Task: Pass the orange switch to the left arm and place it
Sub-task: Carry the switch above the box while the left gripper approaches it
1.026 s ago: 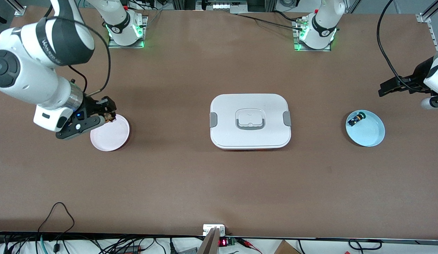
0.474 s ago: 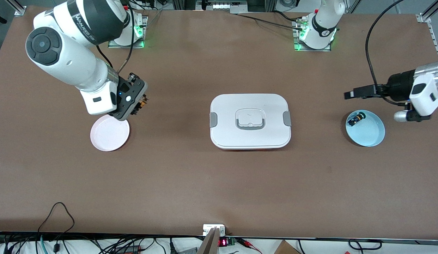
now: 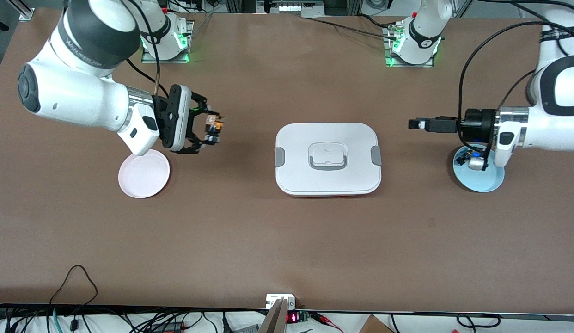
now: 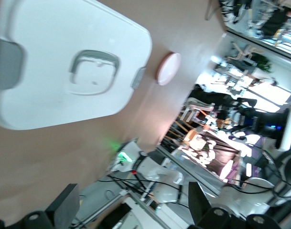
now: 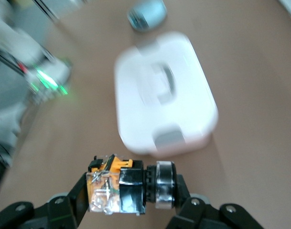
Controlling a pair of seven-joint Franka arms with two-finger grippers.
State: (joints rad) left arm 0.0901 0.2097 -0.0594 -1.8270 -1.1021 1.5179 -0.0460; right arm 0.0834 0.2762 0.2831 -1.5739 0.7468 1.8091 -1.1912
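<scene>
We keep the right gripper (image 3: pixel 212 128) pinching the orange switch (image 3: pixel 213 125) firm & high beside the box (image 3: pixel 327 158), left gripper (image 3: pixel 418 124) spread wide, lined up level for handoff.

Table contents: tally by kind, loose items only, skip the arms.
Plates: 2, pink plate, blue plate
Boxes: 1, white box
Small parts: 2, orange switch in the right tool, green-and-black part on the blue plate
Total: 5

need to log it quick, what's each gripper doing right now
Right gripper: shut on the orange switch, in the air beside the box.
Left gripper: open, empty.
</scene>
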